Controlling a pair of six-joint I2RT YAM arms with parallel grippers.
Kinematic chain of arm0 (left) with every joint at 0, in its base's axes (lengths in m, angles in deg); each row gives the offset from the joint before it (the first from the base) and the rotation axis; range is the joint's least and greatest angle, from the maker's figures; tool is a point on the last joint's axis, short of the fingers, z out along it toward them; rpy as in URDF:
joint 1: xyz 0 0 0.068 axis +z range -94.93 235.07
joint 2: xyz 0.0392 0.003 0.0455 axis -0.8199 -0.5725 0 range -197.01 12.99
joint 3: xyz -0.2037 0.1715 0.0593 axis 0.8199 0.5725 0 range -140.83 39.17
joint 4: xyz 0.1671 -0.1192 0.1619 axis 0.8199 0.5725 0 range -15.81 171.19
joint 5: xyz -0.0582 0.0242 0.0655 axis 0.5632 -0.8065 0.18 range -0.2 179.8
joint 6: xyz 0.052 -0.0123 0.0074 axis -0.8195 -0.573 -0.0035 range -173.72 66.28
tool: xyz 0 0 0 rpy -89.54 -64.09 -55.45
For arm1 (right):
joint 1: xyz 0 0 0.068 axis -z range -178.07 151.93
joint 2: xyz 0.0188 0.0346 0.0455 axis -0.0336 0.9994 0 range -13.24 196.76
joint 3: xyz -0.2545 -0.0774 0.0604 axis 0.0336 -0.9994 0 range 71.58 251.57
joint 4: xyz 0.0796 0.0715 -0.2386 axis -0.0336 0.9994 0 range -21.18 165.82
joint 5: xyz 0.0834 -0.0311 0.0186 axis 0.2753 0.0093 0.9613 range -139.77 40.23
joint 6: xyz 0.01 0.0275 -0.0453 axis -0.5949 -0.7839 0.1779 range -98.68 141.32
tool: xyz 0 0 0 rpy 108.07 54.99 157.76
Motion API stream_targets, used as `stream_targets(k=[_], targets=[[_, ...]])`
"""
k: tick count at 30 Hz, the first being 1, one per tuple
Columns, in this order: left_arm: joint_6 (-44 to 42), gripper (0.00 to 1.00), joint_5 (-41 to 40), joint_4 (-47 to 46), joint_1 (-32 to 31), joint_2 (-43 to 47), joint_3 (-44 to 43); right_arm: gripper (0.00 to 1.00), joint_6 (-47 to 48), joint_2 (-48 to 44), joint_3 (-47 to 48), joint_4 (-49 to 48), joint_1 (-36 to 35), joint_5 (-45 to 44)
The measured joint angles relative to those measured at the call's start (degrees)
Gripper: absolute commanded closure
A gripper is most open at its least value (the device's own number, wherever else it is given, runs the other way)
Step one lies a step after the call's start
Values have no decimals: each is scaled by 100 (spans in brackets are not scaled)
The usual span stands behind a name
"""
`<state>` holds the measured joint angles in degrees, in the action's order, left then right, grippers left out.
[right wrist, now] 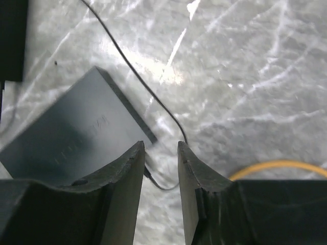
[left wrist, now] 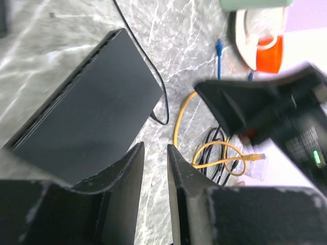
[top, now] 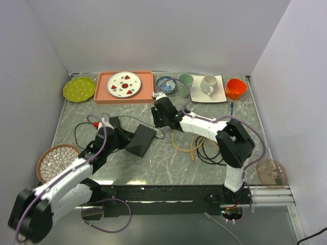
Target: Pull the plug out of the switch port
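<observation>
The switch (top: 141, 140) is a flat matte black box lying in the middle of the table. It also shows in the left wrist view (left wrist: 87, 117) and the right wrist view (right wrist: 66, 138). A thin black cable (right wrist: 148, 92) runs to a small plug (right wrist: 148, 174) at the switch's right edge; the plug also shows in the left wrist view (left wrist: 153, 116). My right gripper (right wrist: 161, 145) is open and hovers above the plug, which shows between the jaws, untouched. My left gripper (left wrist: 156, 148) is narrowly open and empty, at the switch's left side (top: 122, 139).
A small black adapter block (top: 113, 122) lies left of the switch. Yellow and black cable coils (top: 196, 145) lie to the right. Along the back stand a green plate (top: 79, 89), a pink tray (top: 148, 94), a bowl (top: 166, 84), cups (top: 185, 84) and an orange cup (top: 236, 88).
</observation>
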<state>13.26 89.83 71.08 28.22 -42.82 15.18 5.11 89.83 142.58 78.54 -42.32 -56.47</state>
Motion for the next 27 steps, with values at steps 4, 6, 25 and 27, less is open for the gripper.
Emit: stream_targets(k=[4,6,25,27], targets=[[243,88,-490,640,-205,1069,420,71,-140,538,564,131,20,42],[391,99,-675,944,-330,1390,678,74,-258,715,627,146,33,76],[822,98,-680,479,-538,186,1320,86,-857,1349,885,136,212,745],[793,98,-603,212,-538,-271,1123,87,-866,1346,739,42,212,787]])
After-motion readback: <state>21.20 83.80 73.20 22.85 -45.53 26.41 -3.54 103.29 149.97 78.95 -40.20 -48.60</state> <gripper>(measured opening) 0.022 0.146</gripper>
